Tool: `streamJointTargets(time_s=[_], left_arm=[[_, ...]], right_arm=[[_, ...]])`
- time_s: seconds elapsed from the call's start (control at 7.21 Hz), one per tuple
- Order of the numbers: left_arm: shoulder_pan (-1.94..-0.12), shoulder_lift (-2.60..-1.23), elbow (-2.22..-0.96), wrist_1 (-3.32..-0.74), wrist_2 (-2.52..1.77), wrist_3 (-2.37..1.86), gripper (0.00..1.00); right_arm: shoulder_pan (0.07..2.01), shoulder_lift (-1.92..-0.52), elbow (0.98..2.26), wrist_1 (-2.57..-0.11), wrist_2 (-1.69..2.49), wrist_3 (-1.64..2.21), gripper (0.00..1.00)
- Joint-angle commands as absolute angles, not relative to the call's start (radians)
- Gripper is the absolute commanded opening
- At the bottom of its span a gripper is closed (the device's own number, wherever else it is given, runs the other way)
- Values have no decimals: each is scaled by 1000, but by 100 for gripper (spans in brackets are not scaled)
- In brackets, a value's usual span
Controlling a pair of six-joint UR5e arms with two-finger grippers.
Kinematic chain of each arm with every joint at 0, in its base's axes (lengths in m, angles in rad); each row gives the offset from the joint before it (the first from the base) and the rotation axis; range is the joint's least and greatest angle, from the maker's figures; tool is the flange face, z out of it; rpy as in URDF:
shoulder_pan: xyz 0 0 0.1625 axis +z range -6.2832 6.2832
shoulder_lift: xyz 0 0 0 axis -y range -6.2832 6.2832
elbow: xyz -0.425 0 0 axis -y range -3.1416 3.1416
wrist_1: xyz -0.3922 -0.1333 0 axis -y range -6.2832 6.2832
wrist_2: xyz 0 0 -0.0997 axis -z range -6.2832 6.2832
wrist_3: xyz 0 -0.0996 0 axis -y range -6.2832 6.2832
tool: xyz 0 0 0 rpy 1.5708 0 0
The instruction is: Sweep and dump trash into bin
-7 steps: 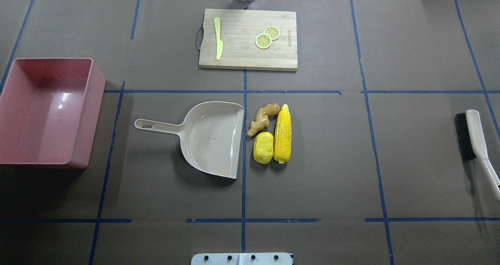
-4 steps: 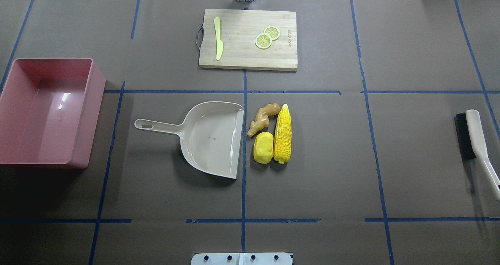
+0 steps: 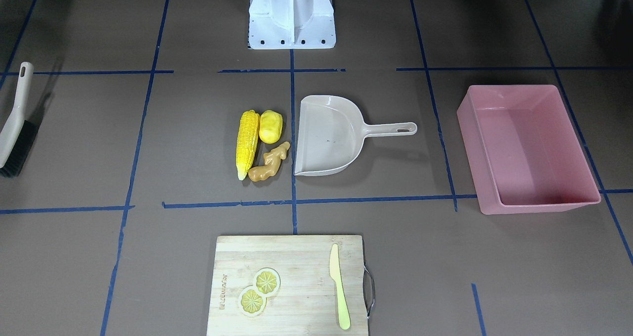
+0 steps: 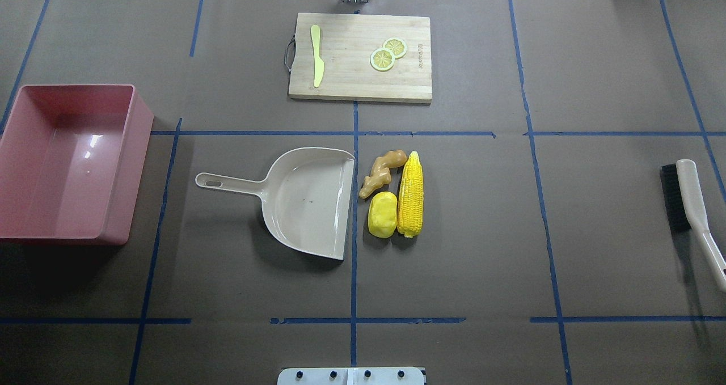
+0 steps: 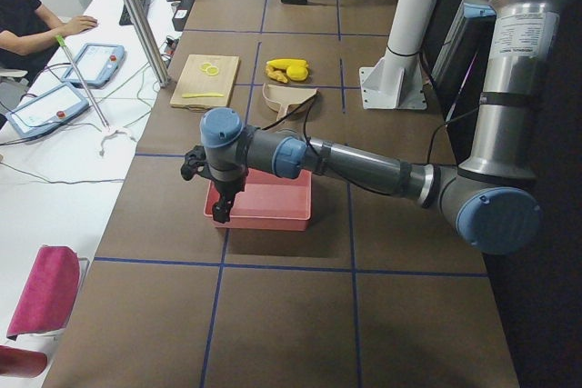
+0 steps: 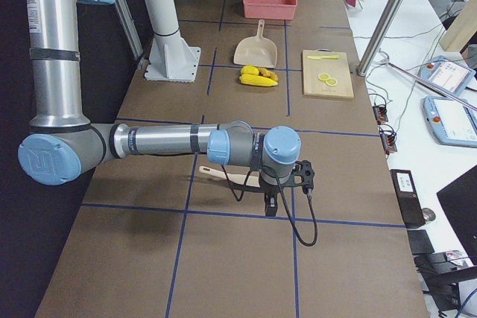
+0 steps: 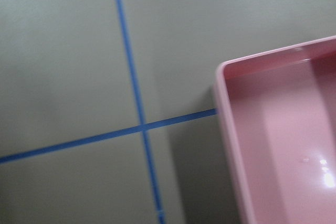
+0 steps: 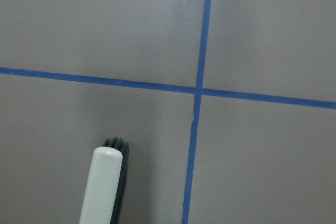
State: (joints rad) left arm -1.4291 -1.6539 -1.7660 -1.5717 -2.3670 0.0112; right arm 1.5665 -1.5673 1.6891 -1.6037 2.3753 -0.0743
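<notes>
Count of trash items: three, namely one corn cob, one potato and one ginger root. They lie touching in a cluster on the worktop, well apart from both end effectors and between them.

One bin sits just beside the left end effector, which hangs near an outer corner of it. One dustpan lies between this end effector and the trash, with its open mouth just beside the ginger root and potato and its handle pointing toward the bin.

One brush lies under the right end effector.

Both end effectors are empty; for both, jaw opening cannot be determined.

Beyond the trash lies one cutting board, which carries two lemon slices and one knife.
</notes>
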Motion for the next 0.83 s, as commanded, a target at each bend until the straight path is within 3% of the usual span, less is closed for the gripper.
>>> streamJointTargets(time_s=[0.0, 0.69], left_arm=[[-1314, -1672, -1876, -1584, -2347, -109, 100], [-1051, -1920, -1933, -1517, -2330, -114, 100]], right_arm=[[1523, -1568, 1698, -1543, 2370, -66, 100], [1451, -1595, 1733, -1513, 2430, 199, 100]])
